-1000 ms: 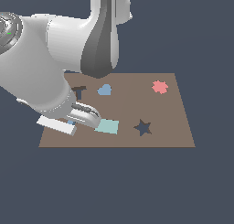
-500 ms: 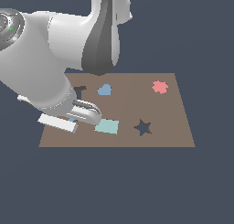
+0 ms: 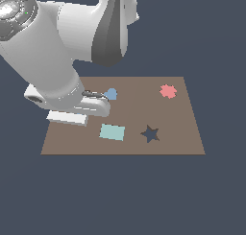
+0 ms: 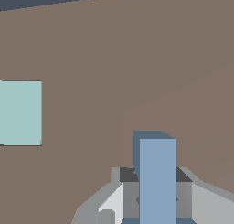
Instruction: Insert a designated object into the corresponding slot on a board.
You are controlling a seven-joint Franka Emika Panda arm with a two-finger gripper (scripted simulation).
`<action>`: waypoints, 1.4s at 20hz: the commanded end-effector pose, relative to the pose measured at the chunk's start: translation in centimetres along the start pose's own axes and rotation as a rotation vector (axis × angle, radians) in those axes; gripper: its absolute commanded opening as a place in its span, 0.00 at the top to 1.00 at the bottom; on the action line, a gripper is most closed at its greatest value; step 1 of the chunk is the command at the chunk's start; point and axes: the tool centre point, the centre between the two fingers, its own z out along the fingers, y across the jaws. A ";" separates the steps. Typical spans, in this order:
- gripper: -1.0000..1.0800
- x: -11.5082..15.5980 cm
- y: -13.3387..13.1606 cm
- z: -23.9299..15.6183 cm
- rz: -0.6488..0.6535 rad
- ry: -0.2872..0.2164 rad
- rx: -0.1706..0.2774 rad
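Exterior view: cam off the arm, raised, looking down at an angle across the flat brown rectangular board (image 3: 144, 85). Far edge looks shorter than near edge, so cam sits on the near long side, mid-distance; whole board fits in frame w/ dark floor all round. Big white arm fills the exterior view's left and top, blocking part of the board there.

Wrist view: cam on the wrist, very close to the board (image 4: 137, 49), facing along the gripper (image 4: 157, 200) twd the board; a strip of dark floor past one edge.

Shared: brown board surface and the pale teal flat rectangle (image 3: 112, 132) (image 4: 19, 112), seen in both.
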 end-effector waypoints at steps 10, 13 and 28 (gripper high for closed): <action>1.00 -5.4 1.0 -0.4 -0.243 0.000 0.000; 1.00 -6.2 1.4 -0.4 -0.284 0.000 0.000; 1.00 -7.2 2.0 0.4 -0.334 0.000 -0.001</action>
